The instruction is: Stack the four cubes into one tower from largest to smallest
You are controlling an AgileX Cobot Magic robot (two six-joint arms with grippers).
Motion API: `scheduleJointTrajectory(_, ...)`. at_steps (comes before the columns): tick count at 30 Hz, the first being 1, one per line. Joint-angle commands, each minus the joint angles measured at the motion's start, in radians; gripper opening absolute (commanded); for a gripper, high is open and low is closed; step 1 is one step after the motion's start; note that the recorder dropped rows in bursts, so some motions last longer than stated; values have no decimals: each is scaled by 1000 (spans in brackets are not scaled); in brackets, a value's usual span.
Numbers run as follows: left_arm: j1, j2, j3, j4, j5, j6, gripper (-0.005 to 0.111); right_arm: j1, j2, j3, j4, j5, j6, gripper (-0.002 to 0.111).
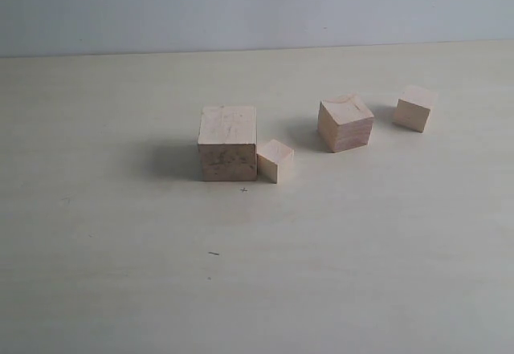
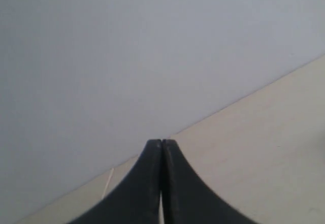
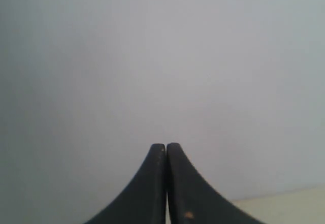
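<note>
Near the middle of the pale table (image 1: 120, 274), the largest cube (image 1: 227, 143), flat on one face. Just beside its right side, touching or nearly so, the smallest cube (image 1: 275, 160), turned a little and crowding that flank. Farther right and well apart, the second-largest cube (image 1: 345, 122), set at an angle; beyond it, near the far right, the third cube (image 1: 414, 108), also turned. All four separate on the table, none on another. In front of the largest cube, a tiny cross mark (image 1: 243, 189) and a dark speck (image 1: 213, 253). Behind, a plain grey wall (image 1: 241, 9). Left gripper (image 2: 161, 142) pressed fully together, holding nothing, facing wall and table edge. Right gripper (image 3: 166, 146) likewise closed tight and empty.
</note>
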Motion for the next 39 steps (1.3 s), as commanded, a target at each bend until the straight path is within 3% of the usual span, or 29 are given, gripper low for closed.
scheduleJointTrajectory(1, -2, -6, 4, 60, -33, 1, 0, -4, 267, -256, -238, 53, -77, 0)
scheduleJointTrajectory(4, -2, -6, 4, 67, -31, 1, 0, -4, 499, -374, -414, 209, -71, 0)
scheduleJointTrajectory(10, -2, -6, 4, 67, -31, 3, 0, -4, 947, -503, -353, 540, -109, 0)
scheduleJointTrajectory(13, -2, -6, 4, 67, -31, 3, 0, -4, 1052, -564, 105, 628, -441, 0)
scheduleJointTrajectory(14, -2, -6, 4, 67, -31, 3, 0, -4, 1076, -594, 359, 676, -700, 0)
scheduleJointTrajectory(17, -2, -6, 4, 4, 51, -59, 0, -4, 1126, -686, 844, 908, -1363, 0)
scheduleJointTrajectory(20, -2, -6, 4, -9, 176, -143, 0, -4, 1177, -790, 1026, 1170, -1640, 0)
scheduleJointTrajectory(22, -2, -6, 4, -5, 224, -249, 0, -4, 1192, -843, 1062, 1209, -1646, 0)
scheduleJointTrajectory(30, -2, -3, 4, 23, 139, -745, 0, 11, 1268, -1061, 1202, 1170, -1670, 0)
scheduleJointTrajectory(33, -2, 28, 4, 23, 141, -850, 0, 49, 1358, -1141, 1196, 1169, -1725, 0)
scheduleJointTrajectory(35, -2, 52, 4, 87, 143, -864, 0, 70, 1426, -1181, 1163, 1163, -1744, 0)
scheduleJointTrajectory(39, -2, 86, 4, 392, 207, -864, 0, 78, 1527, -1226, 1124, 1143, -1746, 3)
